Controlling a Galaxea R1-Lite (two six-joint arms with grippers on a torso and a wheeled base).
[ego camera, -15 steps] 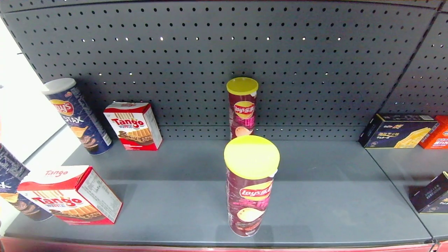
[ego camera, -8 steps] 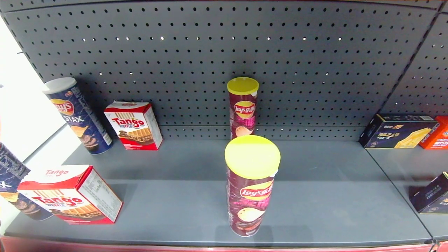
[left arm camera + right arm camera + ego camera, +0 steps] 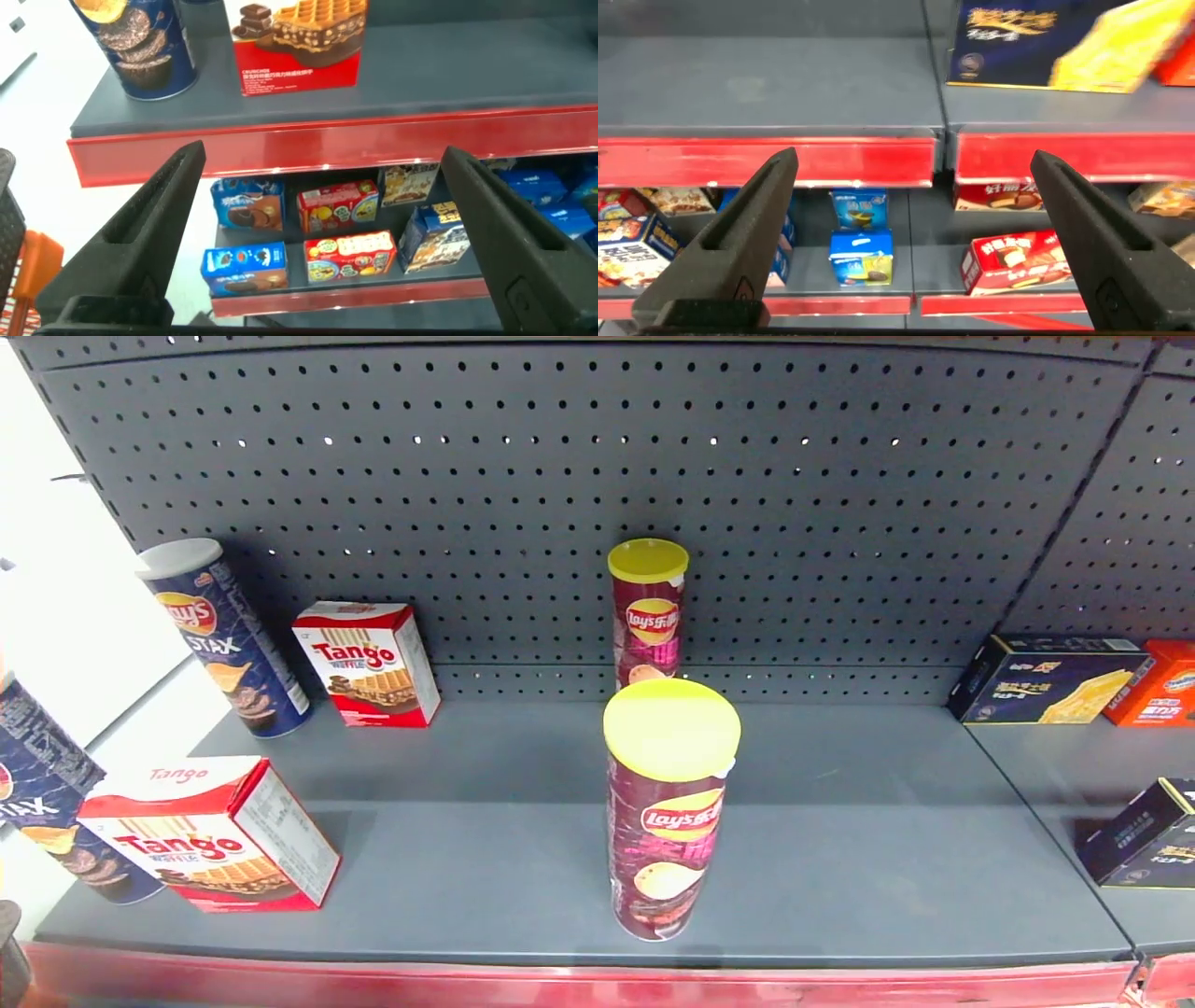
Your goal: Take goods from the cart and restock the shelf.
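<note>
A maroon chip can with a yellow lid (image 3: 665, 812) stands near the front of the grey shelf (image 3: 859, 859). A second, like can (image 3: 646, 607) stands behind it at the pegboard. My left gripper (image 3: 322, 159) is open and holds nothing, in front of the shelf's red edge (image 3: 392, 138), below a red waffle box (image 3: 297, 42) and a blue chip can (image 3: 140, 47). My right gripper (image 3: 912, 161) is also open and holds nothing. It faces the red shelf edge (image 3: 831, 159), near a dark blue box (image 3: 1046, 42).
On the shelf's left stand two blue cans (image 3: 224, 635) (image 3: 47, 803) and two red waffle boxes (image 3: 369, 663) (image 3: 210, 835). Dark blue boxes (image 3: 1050, 679) (image 3: 1139, 835) and an orange box (image 3: 1158, 686) sit on the right bay. A lower shelf holds several snack boxes (image 3: 336, 219) (image 3: 859, 257).
The whole head view has shifted, so the camera has moved slightly back. The goods on the shelf have kept their places.
</note>
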